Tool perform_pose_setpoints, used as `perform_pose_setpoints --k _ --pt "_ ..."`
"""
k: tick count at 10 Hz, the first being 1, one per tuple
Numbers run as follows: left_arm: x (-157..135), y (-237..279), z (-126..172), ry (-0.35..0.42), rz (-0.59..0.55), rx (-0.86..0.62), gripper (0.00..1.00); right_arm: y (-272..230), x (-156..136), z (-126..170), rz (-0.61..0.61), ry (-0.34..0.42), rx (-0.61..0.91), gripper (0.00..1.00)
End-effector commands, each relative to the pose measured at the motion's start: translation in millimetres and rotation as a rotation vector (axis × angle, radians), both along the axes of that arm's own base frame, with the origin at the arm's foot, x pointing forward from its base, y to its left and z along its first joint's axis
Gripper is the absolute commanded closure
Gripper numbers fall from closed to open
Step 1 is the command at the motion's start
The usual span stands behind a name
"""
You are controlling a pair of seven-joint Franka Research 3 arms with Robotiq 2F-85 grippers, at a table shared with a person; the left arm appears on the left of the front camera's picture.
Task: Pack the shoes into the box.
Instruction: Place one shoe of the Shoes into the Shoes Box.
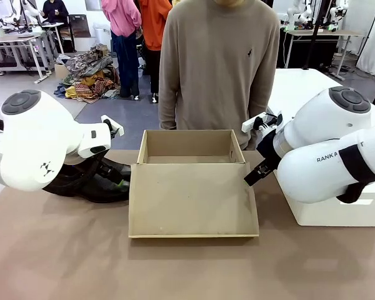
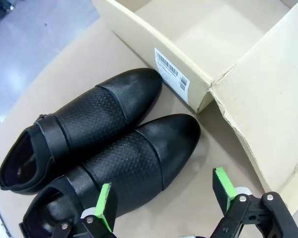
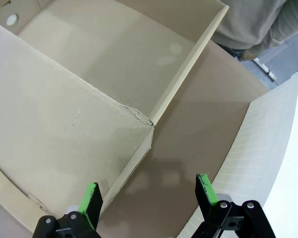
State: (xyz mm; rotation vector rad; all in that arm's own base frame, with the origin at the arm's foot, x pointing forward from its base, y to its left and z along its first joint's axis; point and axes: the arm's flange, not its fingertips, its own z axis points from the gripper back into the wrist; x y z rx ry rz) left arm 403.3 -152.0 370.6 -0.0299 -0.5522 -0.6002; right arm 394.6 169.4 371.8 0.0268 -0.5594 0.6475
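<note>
Left of the box, the shoes lie paired, toes toward it; your left gripper hangs over the nearer one, jaws spread to grasp. Your right gripper waits, jaws spread, beside the box.

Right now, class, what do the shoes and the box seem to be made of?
Shoes: probably black leather, with smooth low-sheen toes and fine embossed dimples across the middle. Box: tan cardboard, matte, with a frayed tear at the lid's fold.
</note>
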Motion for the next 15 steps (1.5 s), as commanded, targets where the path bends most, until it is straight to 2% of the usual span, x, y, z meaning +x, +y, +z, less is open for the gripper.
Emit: perform_pose_setpoints --k 1,2,7,10,12,14,15 --pt "0.0 0.1 0.0 0.0 0.0 0.0 0.0 -0.1 0.1 0.0 -0.001 0.0 0.001 0.0" --pt "0.0 0.0 0.0 0.0 0.0 0.0 0.0 0.0 0.0 0.0 0.0 0.0 0.0 0.0" --pt "-9.3 -1.6 69.0 -0.033 -0.047 0.028 0.0 -15.1 -1.8 70.3 0.036 0.065 0.079 0.0" --pt "-17.2 -1.8 112.6 -0.044 -0.082 0.04 0.0 -19.2 -7.8 99.9 0.068 0.051 0.067 0.0" --pt "-21.4 -2.2 124.7 -0.041 -0.11 0.052 0.0 -23.2 -11.4 108.7 0.096 0.05 0.083 0.0" --pt "-20.8 3.3 128.6 -0.057 -0.211 0.027 0.0 -35.8 -16.6 118.1 0.163 0.019 0.125 0.0" --pt "-20.0 10.3 136.5 -0.095 -0.312 -0.01 0.0 -46.2 -19.8 127.7 0.211 -0.012 0.169 0.0"
